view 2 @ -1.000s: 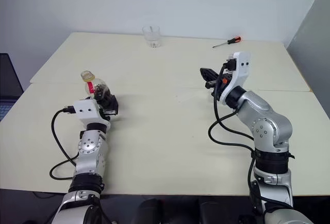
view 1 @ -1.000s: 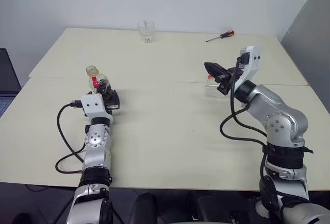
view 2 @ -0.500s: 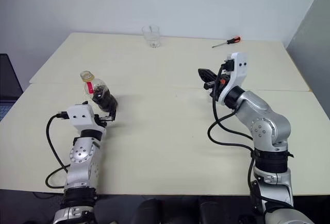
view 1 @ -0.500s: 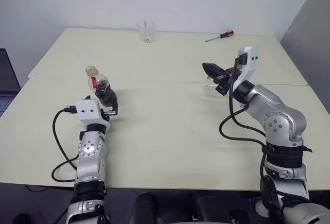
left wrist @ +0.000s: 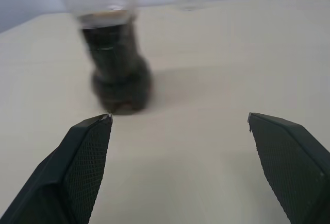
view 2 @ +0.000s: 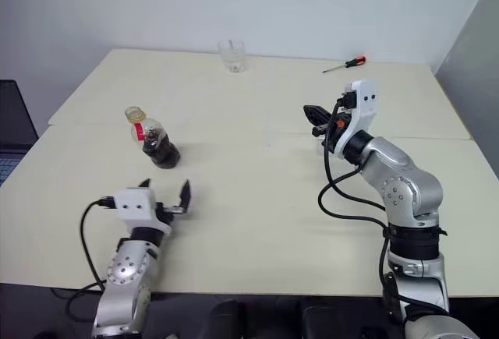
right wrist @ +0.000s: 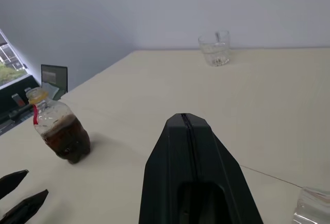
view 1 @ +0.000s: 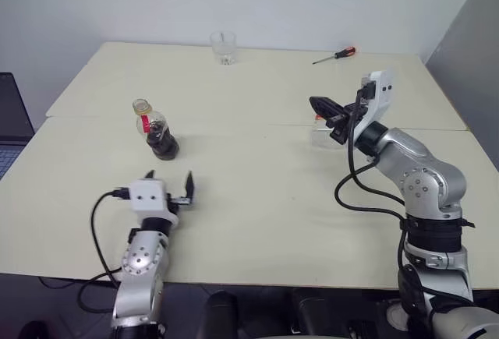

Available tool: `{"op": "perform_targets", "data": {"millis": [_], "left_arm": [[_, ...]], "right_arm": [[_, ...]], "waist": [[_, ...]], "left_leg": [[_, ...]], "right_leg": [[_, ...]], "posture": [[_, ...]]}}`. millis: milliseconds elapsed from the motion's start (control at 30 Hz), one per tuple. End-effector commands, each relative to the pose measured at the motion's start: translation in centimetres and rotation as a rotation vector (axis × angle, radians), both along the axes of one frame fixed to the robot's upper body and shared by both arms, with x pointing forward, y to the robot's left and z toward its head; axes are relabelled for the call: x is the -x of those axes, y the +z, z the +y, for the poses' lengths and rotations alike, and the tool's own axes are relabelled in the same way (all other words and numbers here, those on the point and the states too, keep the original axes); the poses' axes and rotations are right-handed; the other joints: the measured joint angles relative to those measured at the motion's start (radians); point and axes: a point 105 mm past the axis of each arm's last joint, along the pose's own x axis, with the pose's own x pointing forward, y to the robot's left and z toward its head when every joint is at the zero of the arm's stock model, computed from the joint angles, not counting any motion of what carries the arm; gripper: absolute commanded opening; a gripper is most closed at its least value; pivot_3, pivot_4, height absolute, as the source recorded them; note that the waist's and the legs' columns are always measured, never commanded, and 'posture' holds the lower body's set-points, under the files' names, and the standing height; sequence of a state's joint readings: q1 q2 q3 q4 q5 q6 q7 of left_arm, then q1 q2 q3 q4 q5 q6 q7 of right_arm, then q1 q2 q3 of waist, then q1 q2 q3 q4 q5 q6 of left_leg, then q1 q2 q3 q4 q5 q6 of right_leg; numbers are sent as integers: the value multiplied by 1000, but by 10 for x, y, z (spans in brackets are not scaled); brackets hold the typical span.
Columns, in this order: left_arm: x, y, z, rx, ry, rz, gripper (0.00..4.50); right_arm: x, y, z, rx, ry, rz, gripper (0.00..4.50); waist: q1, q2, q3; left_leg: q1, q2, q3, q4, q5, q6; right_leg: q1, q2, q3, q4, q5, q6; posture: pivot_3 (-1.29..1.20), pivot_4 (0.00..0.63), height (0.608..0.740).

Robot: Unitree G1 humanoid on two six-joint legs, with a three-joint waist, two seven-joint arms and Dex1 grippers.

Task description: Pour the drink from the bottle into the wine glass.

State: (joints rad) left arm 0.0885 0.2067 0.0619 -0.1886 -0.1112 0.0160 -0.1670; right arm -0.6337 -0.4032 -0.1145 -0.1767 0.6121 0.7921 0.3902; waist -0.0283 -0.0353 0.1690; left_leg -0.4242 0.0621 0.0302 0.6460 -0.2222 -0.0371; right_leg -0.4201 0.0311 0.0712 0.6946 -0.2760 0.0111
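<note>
The bottle point(view 1: 158, 130) stands upright and free on the cream worktop point(view 1: 257, 199), on the robot's left side, near the seam between the two worktop panels. Its lower body holds the drink point(view 1: 163, 144), a dark, nearly black liquid; the upper body is clear, with a red label at the neck and a yellowish top. The left gripper point(view 1: 169, 186) lies nearer the robot than the bottle, apart from it, with its two black fingers point(left wrist: 85, 152) spread wide and nothing between them; in the left wrist view the bottle stands beyond the fingertips. The right gripper point(view 1: 318, 105) is raised above the right half of the worktop, its fingers point(right wrist: 186, 147) pressed together with no gap and holding nothing. Part of a clear glass object point(view 1: 320, 132) shows just beneath the right gripper; whether this is the wine glass cannot be told. A short clear tumbler point(view 1: 223, 47) stands near the far edge of the worktop, and a red-handled screwdriver point(view 1: 334, 55) lies to its right, well apart.
</note>
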Motion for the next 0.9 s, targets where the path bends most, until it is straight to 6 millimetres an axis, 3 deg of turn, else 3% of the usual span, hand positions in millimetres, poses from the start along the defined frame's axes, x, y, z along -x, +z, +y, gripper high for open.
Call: {"op": "perform_targets", "data": {"millis": [33, 233, 267, 367, 700, 900], "left_arm": [[-1, 16, -36, -10, -208, -39, 4473], [-13, 23, -77, 20, -480, -2, 4473], [-13, 24, -83, 14, -520, 3, 4494], [-17, 30, -97, -7, -609, 22, 4500], [-25, 40, -99, -41, -627, 33, 4500], [-22, 40, -100, -36, -627, 30, 4500]], "right_arm": [[-2, -3, -31, 208, -43, -30, 0], [-3, -36, -79, 681, -61, 20, 0], [-6, -39, -87, 747, -78, 16, 167], [-13, -44, -94, 862, -60, 0, 894], [-36, -43, -81, 1076, -1, -86, 4366], [-50, -54, -96, 1241, -29, -89, 4442]], "waist": [[2, 0, 0], [-5, 1, 0], [-6, 1, 0], [-15, 1, 0], [-20, 1, 0], [-12, 1, 0]], "left_leg": [[0, 0, 0, 0, 0, 0], [2, 0, 3, -1, 0, 0], [2, 0, 3, -1, 0, 0], [3, 0, 3, -1, 0, 0], [4, 0, 3, -1, 0, 0], [4, 0, 3, -1, 0, 0]], "right_leg": [[0, 0, 0, -1, 0, 0], [1, 2, 1, -3, -2, 4], [1, 2, 1, -3, -2, 4], [1, 3, 2, -3, -2, 4], [1, 3, 2, -3, -2, 4], [1, 2, 2, -4, 0, -1]], "posture": [[0, 150, 740], [0, 150, 740], [0, 150, 740], [0, 150, 740], [0, 150, 740], [0, 150, 740]]}}
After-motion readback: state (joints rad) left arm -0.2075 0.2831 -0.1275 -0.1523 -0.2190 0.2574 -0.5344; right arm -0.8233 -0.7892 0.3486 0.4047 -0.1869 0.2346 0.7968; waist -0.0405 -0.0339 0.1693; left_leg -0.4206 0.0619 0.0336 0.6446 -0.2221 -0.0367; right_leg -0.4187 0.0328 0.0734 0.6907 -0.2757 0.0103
